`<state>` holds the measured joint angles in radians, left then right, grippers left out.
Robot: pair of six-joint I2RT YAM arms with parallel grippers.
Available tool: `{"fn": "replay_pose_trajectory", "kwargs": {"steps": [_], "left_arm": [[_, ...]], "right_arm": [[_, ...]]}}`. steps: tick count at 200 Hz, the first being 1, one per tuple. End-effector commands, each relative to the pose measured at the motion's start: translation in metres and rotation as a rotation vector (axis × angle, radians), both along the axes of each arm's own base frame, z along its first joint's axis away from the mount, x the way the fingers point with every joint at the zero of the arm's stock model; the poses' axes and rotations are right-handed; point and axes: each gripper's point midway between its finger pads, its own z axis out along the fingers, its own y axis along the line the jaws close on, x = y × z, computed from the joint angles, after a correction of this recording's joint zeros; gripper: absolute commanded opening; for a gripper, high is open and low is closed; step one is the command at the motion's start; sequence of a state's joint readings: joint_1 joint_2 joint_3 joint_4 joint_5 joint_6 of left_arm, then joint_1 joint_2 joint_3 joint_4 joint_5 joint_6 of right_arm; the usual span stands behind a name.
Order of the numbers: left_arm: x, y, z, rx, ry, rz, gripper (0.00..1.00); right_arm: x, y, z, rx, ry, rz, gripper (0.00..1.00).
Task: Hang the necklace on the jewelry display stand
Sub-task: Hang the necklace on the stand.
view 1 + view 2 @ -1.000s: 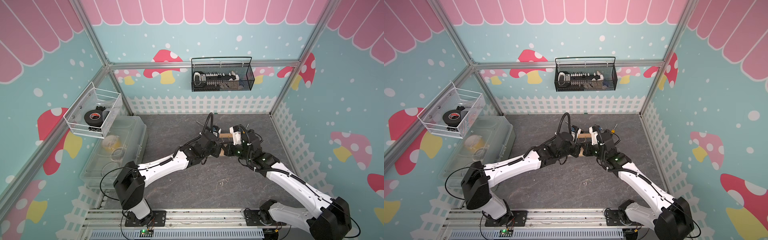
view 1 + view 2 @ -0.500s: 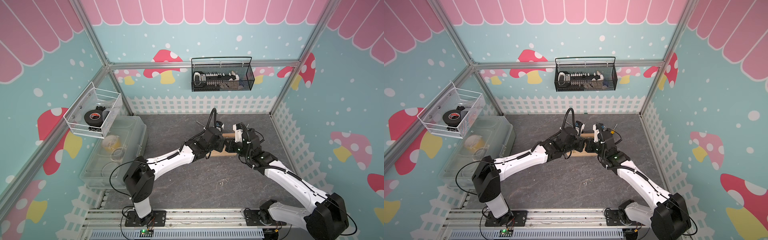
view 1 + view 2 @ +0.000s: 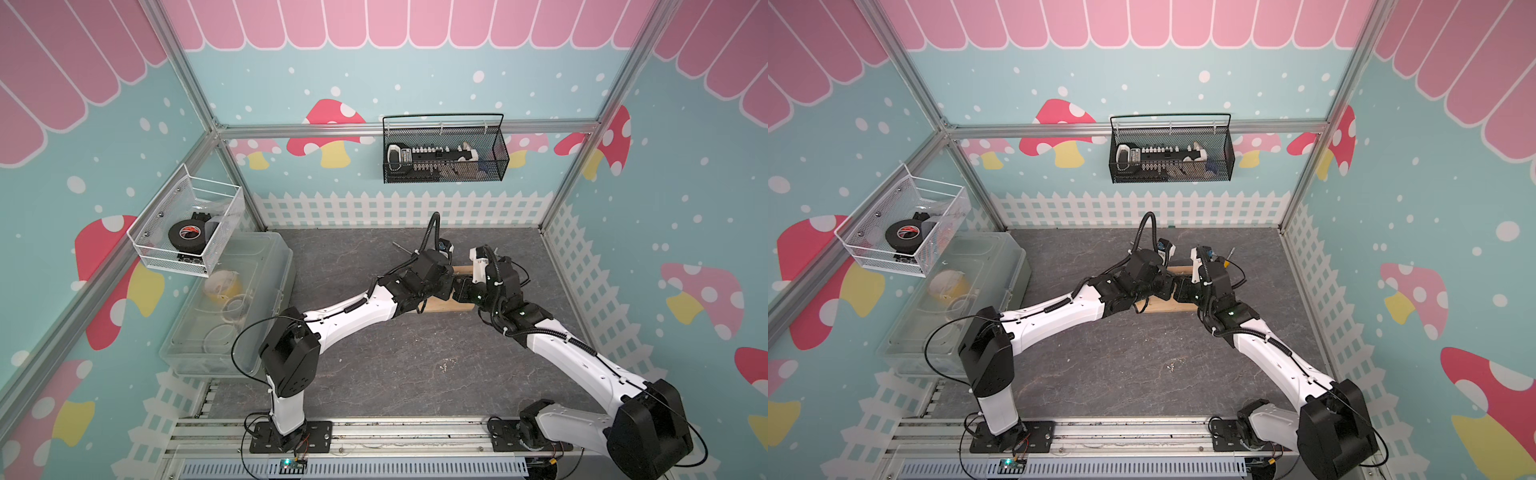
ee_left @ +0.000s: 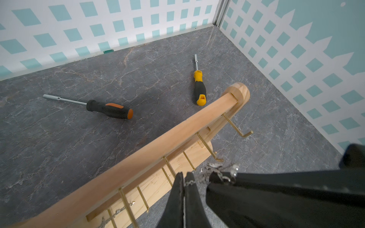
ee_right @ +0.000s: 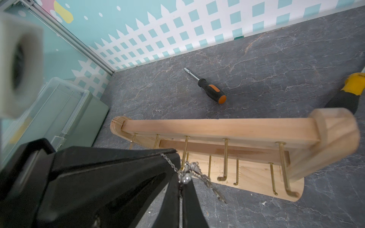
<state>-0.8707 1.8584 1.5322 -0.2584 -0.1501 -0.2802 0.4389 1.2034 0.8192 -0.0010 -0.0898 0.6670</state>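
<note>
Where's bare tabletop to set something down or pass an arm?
Free: tabletop between the jewelry display stand and the front rail; also stand to right wall. Crowded: left gripper and right gripper hold the necklace at the pegs; orange driver, yellow driver behind; clear bin left.

Both top views sit high above the base rail point(image 3: 374, 432) at 6 o'clock and look steeply down toward the back wall point(image 3: 395, 75) at 12 o'clock, far enough off to hold the whole counter point(image 3: 395, 374); they share almost the entire scene, shifted slightly sideways. The left wrist camera rides close behind the left gripper point(image 4: 185, 175), looking past the jewelry display stand point(image 4: 138, 157) toward the counter's 1 o'clock corner. The right wrist camera rides close behind the right gripper point(image 5: 180, 187), facing the 11 o'clock corner. Both wrist views share the stand and the orange-handled driver point(image 4: 110, 108)
</note>
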Motion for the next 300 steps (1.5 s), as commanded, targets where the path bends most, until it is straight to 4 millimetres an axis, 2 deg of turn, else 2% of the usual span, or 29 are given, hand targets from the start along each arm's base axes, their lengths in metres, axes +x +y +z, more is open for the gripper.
{"fn": "replay_pose_trajectory", "kwargs": {"steps": [1, 64, 110, 179, 240, 253, 266, 300], "left_arm": [[0.02, 0.02, -0.006, 0.065, -0.014, 0.086, 0.0], [0.022, 0.03, -0.006, 0.103, -0.013, 0.13, 0.0], [0.026, 0.031, -0.015, 0.128, 0.0, 0.155, 0.0], [0.024, 0.03, -0.004, 0.089, 0.004, 0.145, 0.16], [0.017, 0.02, 0.009, 0.012, 0.017, 0.094, 0.2], [0.016, 0.018, 0.013, -0.004, 0.019, 0.085, 0.21], [0.015, 0.018, 0.015, -0.009, 0.017, 0.085, 0.21], [0.016, 0.021, 0.013, -0.003, 0.017, 0.094, 0.18]], "right_arm": [[0.002, -0.012, -0.018, -0.02, 0.042, -0.054, 0.03], [0.005, -0.011, -0.024, -0.016, 0.047, -0.06, 0.04], [0.008, -0.011, -0.031, -0.028, 0.061, -0.063, 0.04], [0.006, -0.014, -0.04, -0.06, 0.085, -0.068, 0.05], [0.006, -0.011, -0.037, -0.058, 0.082, -0.052, 0.08], [0.006, -0.011, -0.037, -0.062, 0.084, -0.051, 0.12], [0.006, -0.012, -0.037, -0.065, 0.085, -0.051, 0.2], [0.004, -0.011, -0.032, -0.07, 0.088, -0.041, 0.24]]}}
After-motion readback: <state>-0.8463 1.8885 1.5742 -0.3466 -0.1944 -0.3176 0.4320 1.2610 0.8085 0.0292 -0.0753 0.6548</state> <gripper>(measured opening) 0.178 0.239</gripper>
